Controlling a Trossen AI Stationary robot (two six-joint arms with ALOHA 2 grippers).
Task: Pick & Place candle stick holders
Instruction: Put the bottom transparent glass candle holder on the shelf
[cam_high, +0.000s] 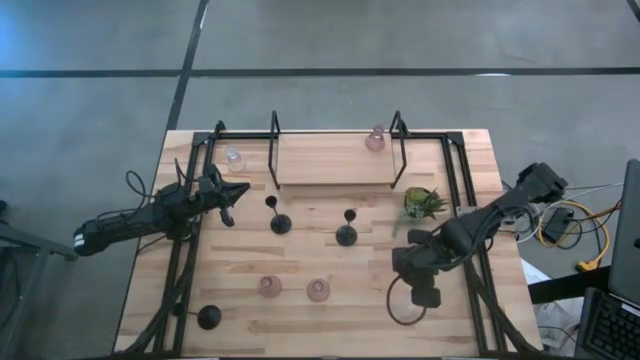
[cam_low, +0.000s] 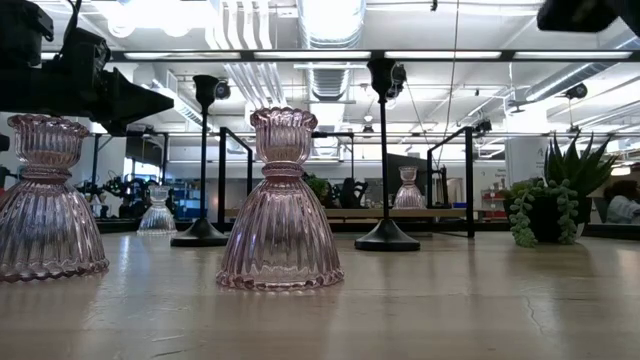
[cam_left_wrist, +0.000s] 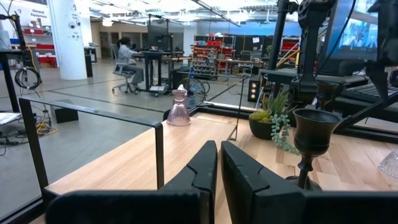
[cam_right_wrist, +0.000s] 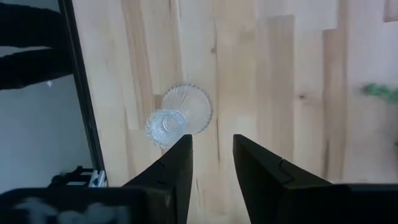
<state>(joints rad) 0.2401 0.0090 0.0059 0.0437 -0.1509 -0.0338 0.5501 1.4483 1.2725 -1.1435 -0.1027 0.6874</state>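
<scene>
My right gripper (cam_right_wrist: 211, 149) hangs open over the table's near right part, fingers pointing down. A clear glass candle stick holder (cam_right_wrist: 180, 117) stands on its round base just beyond the fingertips, untouched. The arm hides it in the high view. My left gripper (cam_left_wrist: 217, 168) is shut and level at the table's left (cam_high: 226, 192), holding nothing. Black holders (cam_high: 278, 218) (cam_high: 347, 232) (cam_high: 208, 317) and pink ones (cam_high: 270, 287) (cam_high: 318, 290) stand on the table. Another pink holder (cam_high: 375, 140) sits on the wooden shelf. A clear holder (cam_high: 234, 158) stands far left.
A wooden shelf on a black frame (cam_high: 335, 168) spans the far side. A small potted plant (cam_high: 422, 203) stands just beyond my right arm. Black rails (cam_right_wrist: 84, 112) run along the table's sides, one close to the clear holder. A cable loop (cam_high: 400, 305) hangs by my right gripper.
</scene>
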